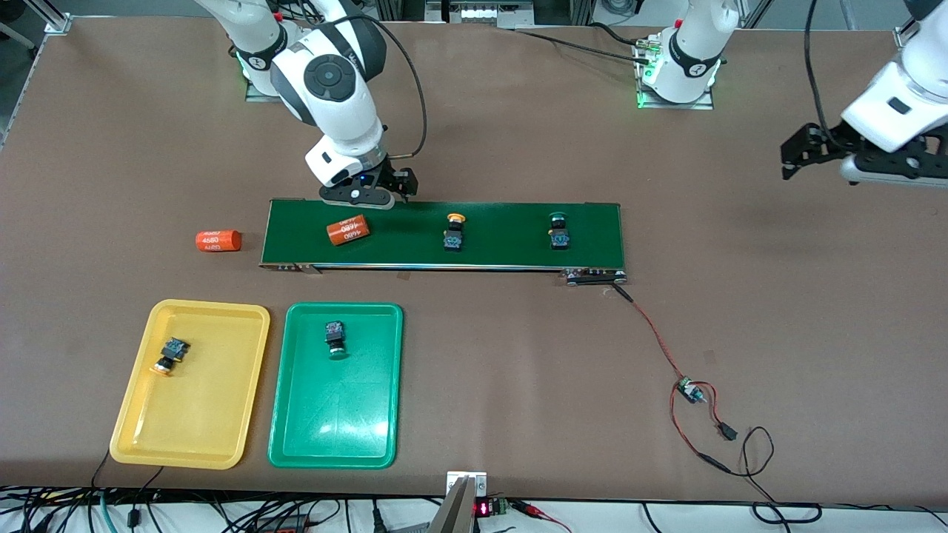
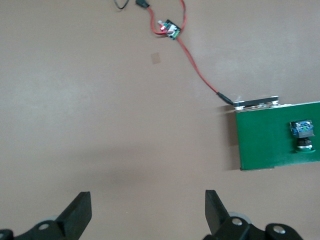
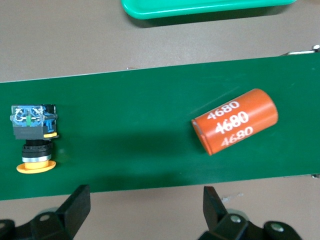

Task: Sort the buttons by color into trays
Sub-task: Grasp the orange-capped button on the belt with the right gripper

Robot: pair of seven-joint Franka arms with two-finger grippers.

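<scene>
**Two buttons sorted, two riding the belt**

We are looking at a brown table (image 1: 518,370) carrying a dark-green belt (image 1: 503,240). The yellow tray (image 1: 222,437) and green tray (image 1: 311,437), nearer the camera, are each holding one matching button (image 1: 171,355) (image 1: 335,338). On the belt are lying an orange cylinder (image 1: 348,230) reading "4680", a yellow-capped button (image 1: 454,231) and a green-capped button (image 1: 558,231). A second "4680" cylinder (image 1: 218,240) is resting on the table. The right gripper (image 1: 370,194) is hovering spread over the belt's edge; the left gripper (image 1: 803,155) is moving spread over bare table.

orange cylinder (image 1: 348,230) beside yellow button (image 1: 454,232) on belt (image 1: 503,237), gap between
</scene>
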